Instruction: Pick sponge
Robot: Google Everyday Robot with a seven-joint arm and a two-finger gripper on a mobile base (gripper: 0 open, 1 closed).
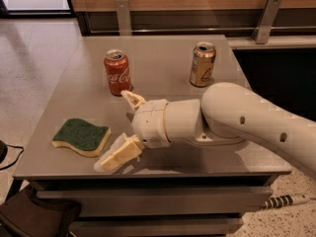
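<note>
The sponge (82, 137) lies flat near the front left of the grey table (163, 58), dark green top up over pale yellow foam. My gripper (117, 128) is open and empty, just to the right of the sponge, a little above the table. One finger (131, 100) points toward the red can, the other finger (117, 155) reaches to the table's front edge. The white arm (237, 120) comes in from the right.
A red Coca-Cola can (117, 72) stands upright behind the gripper. A gold can (203, 64) stands at the back right. A wooden wall with metal brackets (266, 19) runs behind the table. A dark object (34, 216) sits on the floor at lower left.
</note>
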